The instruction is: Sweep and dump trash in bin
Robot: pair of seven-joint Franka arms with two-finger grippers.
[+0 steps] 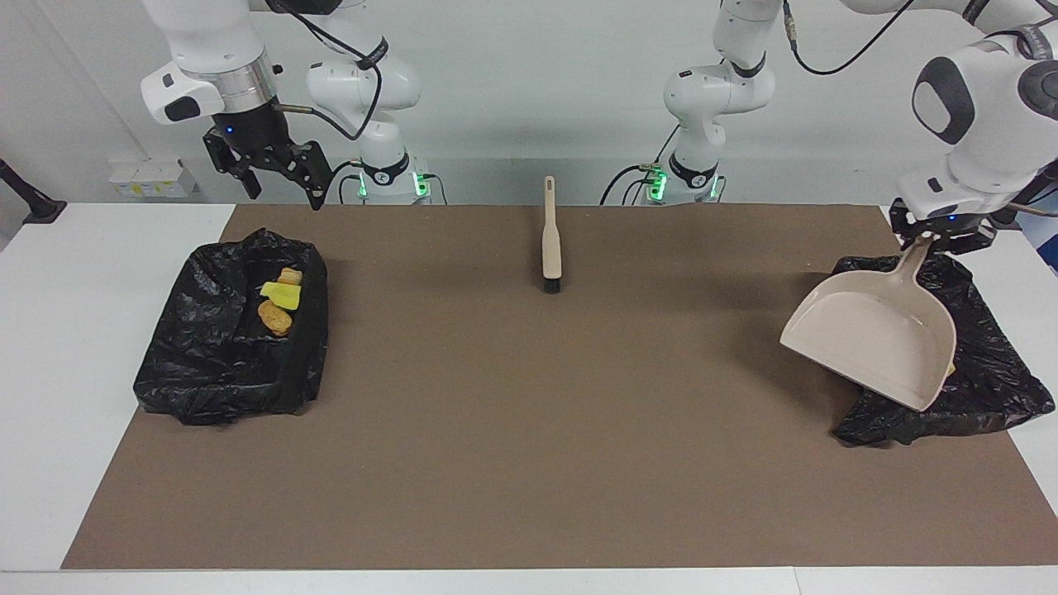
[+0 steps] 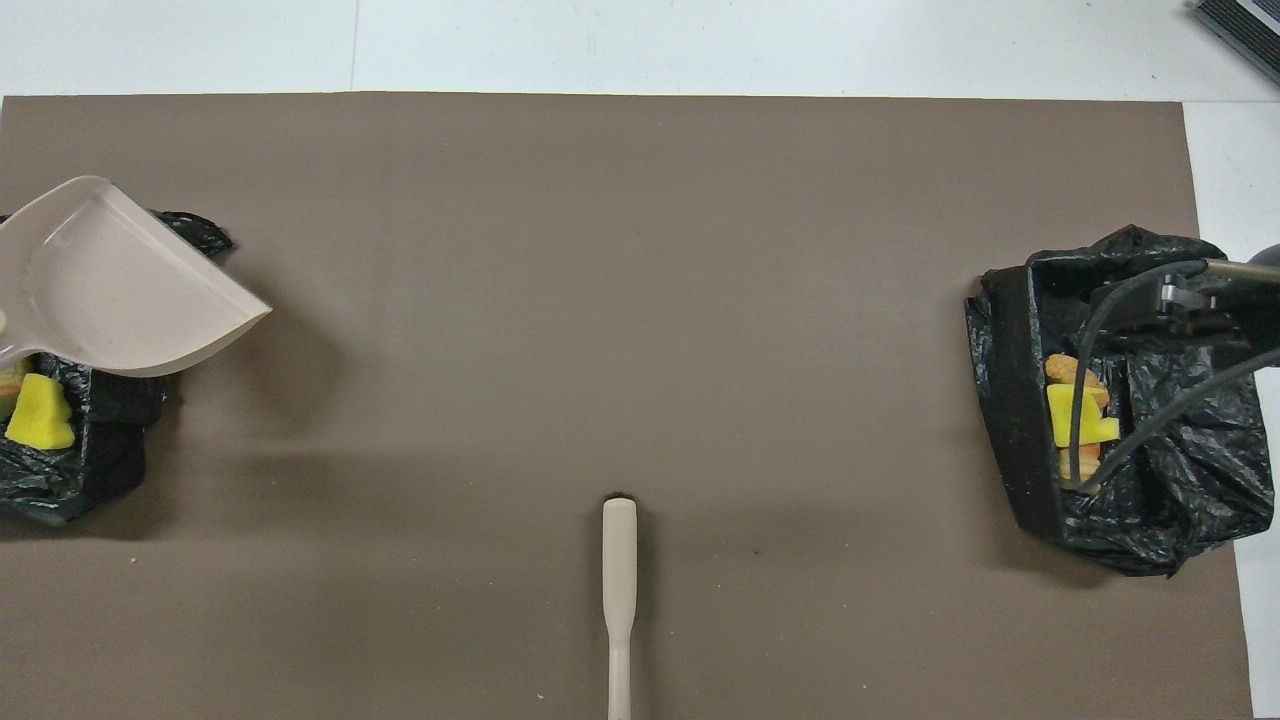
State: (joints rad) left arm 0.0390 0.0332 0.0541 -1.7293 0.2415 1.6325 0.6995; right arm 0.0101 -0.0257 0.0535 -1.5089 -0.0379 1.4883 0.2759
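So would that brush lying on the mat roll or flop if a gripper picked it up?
The brush probably lifts stiff: its handle is one straight beige piece. Its flattened shape makes rolling unlikely. The black bristle end may weigh it down slightly, though that is hard to judge.

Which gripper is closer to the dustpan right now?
Left. The left gripper holds the dustpan by its handle over one bin; the right gripper hangs open above the other bin.

A white surface (image 1: 99, 273) carries a brown mat (image 1: 529, 413), on which lie a brush (image 1: 550, 240) and two black-lined bins (image 1: 223, 364) (image 1: 984, 388).
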